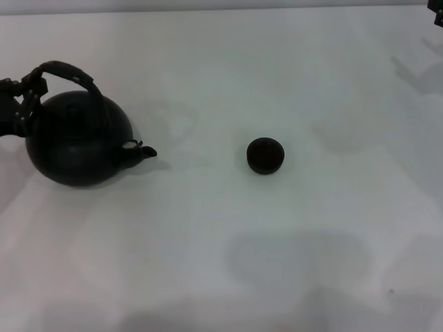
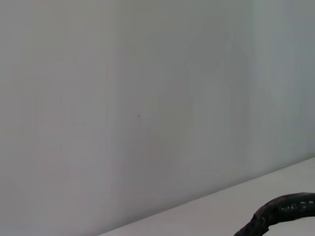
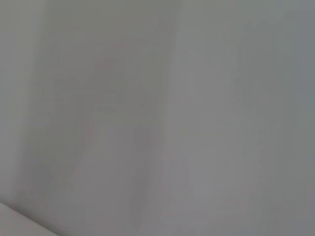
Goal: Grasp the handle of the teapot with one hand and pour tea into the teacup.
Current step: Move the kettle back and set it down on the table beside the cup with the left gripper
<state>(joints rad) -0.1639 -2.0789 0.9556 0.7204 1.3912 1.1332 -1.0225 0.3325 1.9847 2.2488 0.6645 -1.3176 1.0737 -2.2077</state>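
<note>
Left hand (image 1: 28, 93) grips the teapot's (image 1: 76, 142) handle (image 1: 66, 70); teacup (image 1: 266, 155) contents cannot be told.

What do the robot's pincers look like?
The left pincer is black and blocky, made of jointed metal links with small pale dots like screws. Only a small black corner of the right pincer shows. No cables, markings or sleeves are visible.

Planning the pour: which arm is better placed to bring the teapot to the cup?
Left. Its tool sits at the arched handle of the round matte-black teapot; the right arm is parked far off.
</note>
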